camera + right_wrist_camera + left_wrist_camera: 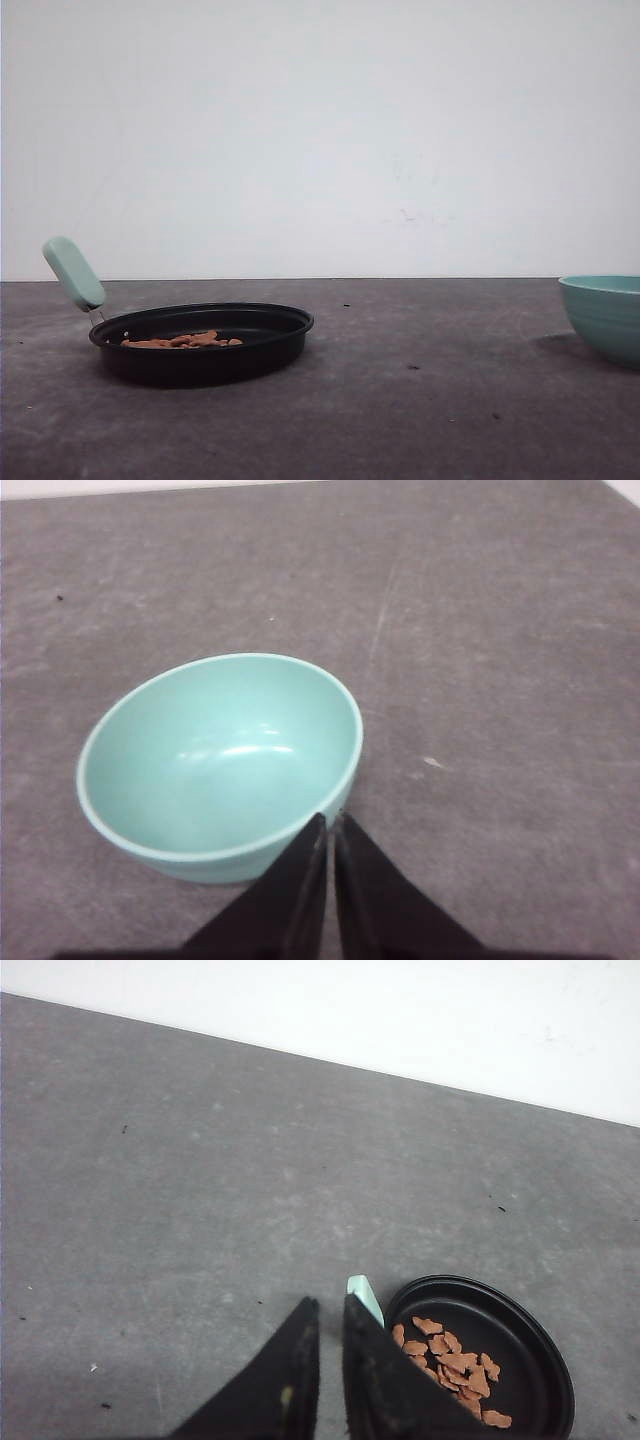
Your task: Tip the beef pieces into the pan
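From where I sit the pour looks finished, so my judgement is that the step in hand is simply clearing off cleanly: I would draw both arms back and upward without sweeping sideways, since a low swing could clip the raised handle or nudge the bowl. Nearest in the left wrist view, the left end effector [329,1312] has its two black fingers pinched almost together with nothing between them, and the shallow round black metal pan [548,1360] lies just beside it at about four o'clock, its pale mint-green handle [365,1298] poking up right next to the fingertips. The small reddish-brown beef pieces [452,1358] are scattered on the pan floor, apart from the fingers. In the right wrist view the right end effector [330,825] is likewise closed on nothing, its tips just at the near rim of the empty teal smooth plastic bowl [215,760], which sits at roughly eleven o'clock from them. Farther off, the front view shows pan and bowl well apart on the grey worktop [420,400].
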`<move>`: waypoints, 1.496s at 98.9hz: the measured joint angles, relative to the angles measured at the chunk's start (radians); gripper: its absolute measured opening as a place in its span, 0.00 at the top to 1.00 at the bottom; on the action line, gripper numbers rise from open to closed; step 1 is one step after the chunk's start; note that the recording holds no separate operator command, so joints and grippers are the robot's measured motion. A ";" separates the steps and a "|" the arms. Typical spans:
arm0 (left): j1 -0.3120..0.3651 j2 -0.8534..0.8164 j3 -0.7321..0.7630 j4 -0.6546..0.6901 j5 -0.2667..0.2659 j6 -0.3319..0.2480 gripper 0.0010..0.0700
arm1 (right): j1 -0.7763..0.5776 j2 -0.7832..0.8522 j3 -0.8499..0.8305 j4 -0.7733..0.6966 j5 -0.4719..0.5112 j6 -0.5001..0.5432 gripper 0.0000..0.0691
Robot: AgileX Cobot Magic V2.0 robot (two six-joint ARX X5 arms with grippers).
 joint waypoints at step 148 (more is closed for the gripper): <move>0.000 -0.032 -0.009 0.022 -0.017 0.045 0.99 | 0.041 -0.002 0.000 0.000 -0.034 0.011 0.99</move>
